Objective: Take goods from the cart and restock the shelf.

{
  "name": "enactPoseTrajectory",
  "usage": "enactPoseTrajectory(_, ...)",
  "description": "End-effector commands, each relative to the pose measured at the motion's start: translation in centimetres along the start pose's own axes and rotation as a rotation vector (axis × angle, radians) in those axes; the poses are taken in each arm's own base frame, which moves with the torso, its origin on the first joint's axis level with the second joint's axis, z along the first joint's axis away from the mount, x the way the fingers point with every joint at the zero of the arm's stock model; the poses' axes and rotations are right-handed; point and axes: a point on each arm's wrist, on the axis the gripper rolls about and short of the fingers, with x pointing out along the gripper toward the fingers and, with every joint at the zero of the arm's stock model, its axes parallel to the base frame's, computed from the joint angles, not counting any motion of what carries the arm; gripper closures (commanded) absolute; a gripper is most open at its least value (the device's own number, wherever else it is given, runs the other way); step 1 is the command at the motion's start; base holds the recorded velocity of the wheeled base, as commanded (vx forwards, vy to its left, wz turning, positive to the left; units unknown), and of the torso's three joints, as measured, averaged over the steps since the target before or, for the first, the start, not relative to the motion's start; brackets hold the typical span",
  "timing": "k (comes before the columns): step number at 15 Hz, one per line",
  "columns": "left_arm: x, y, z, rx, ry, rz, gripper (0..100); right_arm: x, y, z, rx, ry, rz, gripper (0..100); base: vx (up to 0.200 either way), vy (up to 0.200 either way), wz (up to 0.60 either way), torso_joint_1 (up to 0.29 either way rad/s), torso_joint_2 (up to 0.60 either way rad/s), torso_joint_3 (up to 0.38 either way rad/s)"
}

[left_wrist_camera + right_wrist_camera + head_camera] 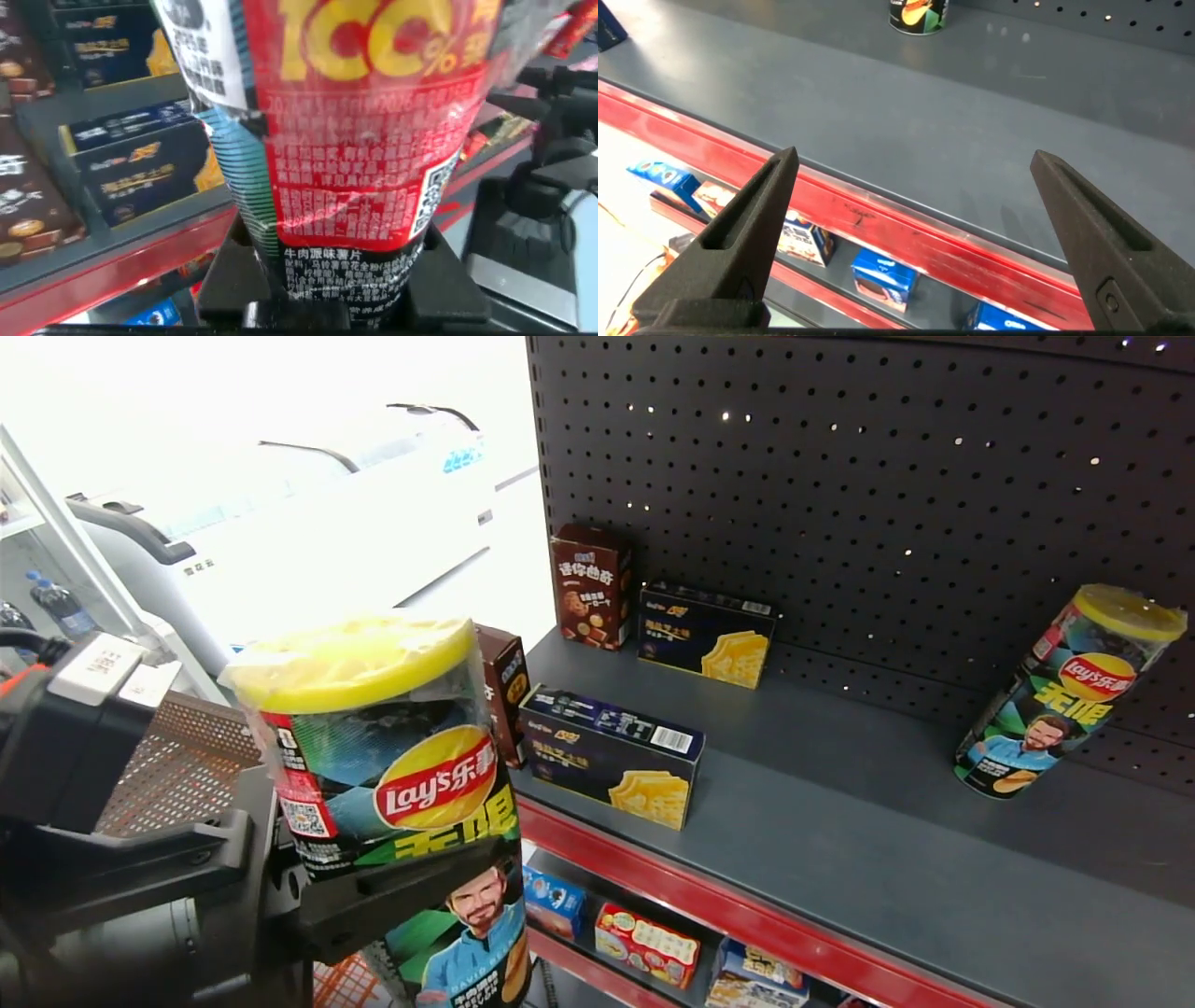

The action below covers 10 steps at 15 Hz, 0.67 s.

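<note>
While the left gripper [317, 887] is clamped tight on a chips can [383, 756] with a yellow lid at the lower left of the head view, the can is held upright in the air near the left end of the grey shelf [840, 840]. The right gripper [915, 163] has its fingers wide apart above the shelf's red front edge. A second can [1064, 695] stands upright on the shelf at the right. A blue box [611, 765] sits mid-frame, with a brown box [590, 583] behind it.

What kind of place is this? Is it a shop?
Probably a shop: a pegboard-backed shelf holds snack boxes and an upright can of chips, and a mesh cart stands beside it.
</note>
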Motion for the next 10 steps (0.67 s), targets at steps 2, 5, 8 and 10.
enactPoseTrajectory(2,0.8,-0.1,-0.7,-0.004,0.023,-0.039,100,0.0,0.0,0.0,0.0,0.0,0.0,0,0.0,0.0,0.0,0.0,0.0,0.0)
enactPoseTrajectory(5,1.9,-0.1,-0.7,0.002,0.013,-0.068,100,0.0,0.0,0.0,0.0,0.0,0.0,0,0.0,0.0,0.0,0.0,0.0,0.0)
enactPoseTrajectory(8,2.1,0.0,-0.7,0.004,0.009,-0.07,100,0.0,0.0,0.0,0.0,0.0,0.0,0,0.0,0.0,-0.6,0.001,0.0,0.002)
enactPoseTrajectory(10,2.1,0.0,-0.7,0.004,0.009,-0.071,100,0.0,0.0,0.0,-0.002,0.0,0.0,0,0.0,0.0,-0.6,-0.002,0.0,0.005)
